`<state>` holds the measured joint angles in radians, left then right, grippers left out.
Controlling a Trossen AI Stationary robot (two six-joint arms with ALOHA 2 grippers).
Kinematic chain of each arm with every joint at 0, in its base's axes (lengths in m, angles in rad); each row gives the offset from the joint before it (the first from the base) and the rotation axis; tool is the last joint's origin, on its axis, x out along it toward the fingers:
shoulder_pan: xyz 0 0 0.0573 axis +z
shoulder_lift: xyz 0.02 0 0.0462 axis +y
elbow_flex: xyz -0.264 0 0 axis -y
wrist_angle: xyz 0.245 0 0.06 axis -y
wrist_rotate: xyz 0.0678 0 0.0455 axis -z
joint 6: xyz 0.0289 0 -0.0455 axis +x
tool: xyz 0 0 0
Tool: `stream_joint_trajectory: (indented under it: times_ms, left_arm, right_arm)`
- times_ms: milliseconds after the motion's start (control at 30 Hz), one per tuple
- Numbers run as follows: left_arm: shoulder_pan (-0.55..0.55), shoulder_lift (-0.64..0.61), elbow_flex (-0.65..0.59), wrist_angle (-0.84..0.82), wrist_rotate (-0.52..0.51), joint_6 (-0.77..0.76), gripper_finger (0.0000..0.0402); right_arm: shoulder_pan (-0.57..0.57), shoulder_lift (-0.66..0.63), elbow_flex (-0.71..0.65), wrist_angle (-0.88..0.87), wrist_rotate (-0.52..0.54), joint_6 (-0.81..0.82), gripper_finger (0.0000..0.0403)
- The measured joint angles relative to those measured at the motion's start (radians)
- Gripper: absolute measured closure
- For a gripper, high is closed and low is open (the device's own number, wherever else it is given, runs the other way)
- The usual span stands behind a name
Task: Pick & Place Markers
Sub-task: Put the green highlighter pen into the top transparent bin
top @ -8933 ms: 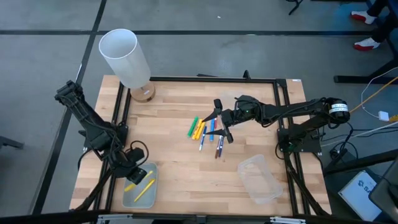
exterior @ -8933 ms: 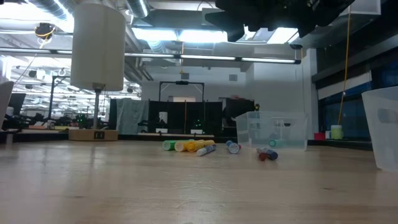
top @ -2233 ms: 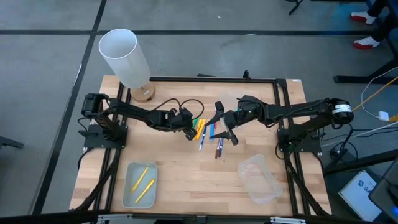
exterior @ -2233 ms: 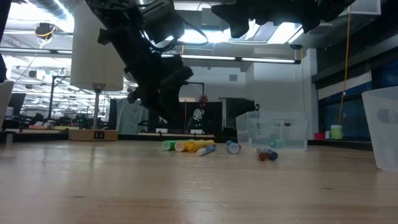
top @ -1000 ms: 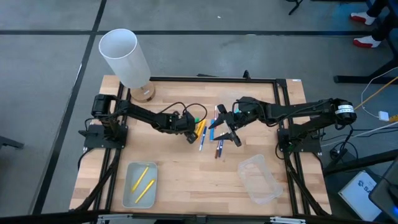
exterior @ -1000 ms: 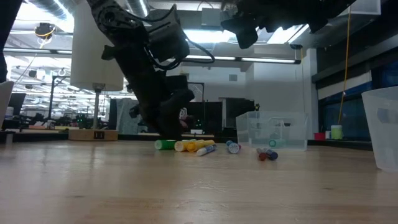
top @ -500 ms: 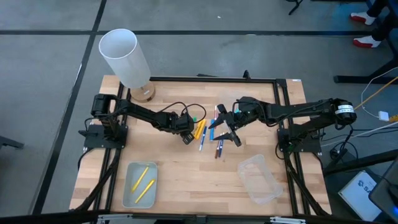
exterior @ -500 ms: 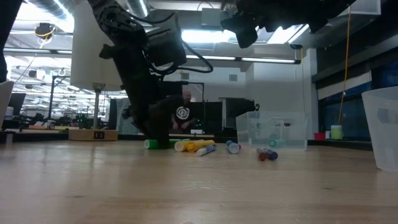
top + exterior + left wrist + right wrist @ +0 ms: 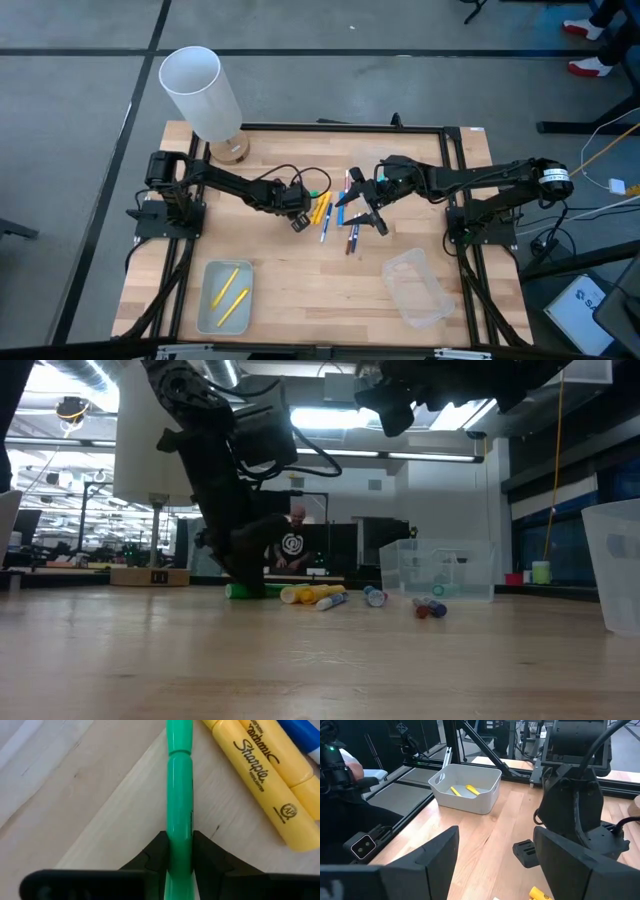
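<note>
The markers [image 9: 338,213] lie in a loose pile at the table's middle: yellow ones [image 9: 260,775], blue ones and a dark one. A green marker [image 9: 179,795] lies on the wood at the pile's left side, and also shows in the low view [image 9: 242,591]. My left gripper [image 9: 297,222] is down at the table and shut on this green marker. My right gripper [image 9: 362,207] hovers open above the pile's right side, its fingers [image 9: 425,865] wide apart and empty. My left gripper pinches the green marker's barrel [image 9: 179,851] between its two fingers, one finger on each long side. The fingers come steeply from above, slanting in from the table's left. The marker lies on the table and runs on past the fingertips to its cap [image 9: 179,735].
A grey tray [image 9: 225,297] with two yellow markers stands at the near left, and also shows in the right wrist view [image 9: 467,787]. A clear tray [image 9: 417,288] stands at the near right. A tall white cylinder [image 9: 200,85] on a wooden base stands at the far left corner.
My left gripper has come down to the green marker and tipped more steeply down. The green marker has slid along the table with it, away from the yellow markers, staying flat on the wood.
</note>
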<state>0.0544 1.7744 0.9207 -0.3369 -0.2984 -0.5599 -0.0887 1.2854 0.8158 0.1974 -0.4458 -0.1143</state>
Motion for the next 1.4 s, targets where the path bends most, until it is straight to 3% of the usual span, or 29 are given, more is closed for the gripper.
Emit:
stream_joint_trajectory:
  times_ms: [433, 600, 833, 1133, 1267, 1400]
  left_arm:
    - [-0.008, -0.154, -0.005, -0.048, -0.028, 0.039, 0.0341]
    - [-0.028, -0.246, -0.004, -0.075, -0.084, 0.043, 0.0341]
    - [-0.086, -0.369, -0.003, -0.135, -0.155, 0.042, 0.0341]
    - [-0.196, -0.52, -0.005, -0.157, -0.164, 0.045, 0.0341]
    - [-0.238, -0.623, -0.066, -0.104, -0.208, 0.057, 0.0341]
    - [-0.262, -0.749, -0.188, 0.05, -0.205, 0.058, 0.0341]
  right_arm:
    - [0.0, 0.0, 0.0, 0.0, 0.001, -0.003, 0.0147]
    - [0.0, 0.0, 0.0, 0.0, 0.004, -0.002, 0.0147]
    - [0.0, 0.0, 0.0, 0.0, 0.009, 0.006, 0.0147]
    - [0.0, 0.0, 0.0, 0.0, 0.009, 0.006, 0.0147]
    - [0.0, 0.0, 0.0, 0.019, 0.009, 0.005, 0.0147]
    - [0.0, 0.0, 0.0, 0.041, 0.01, 0.001, 0.0147]
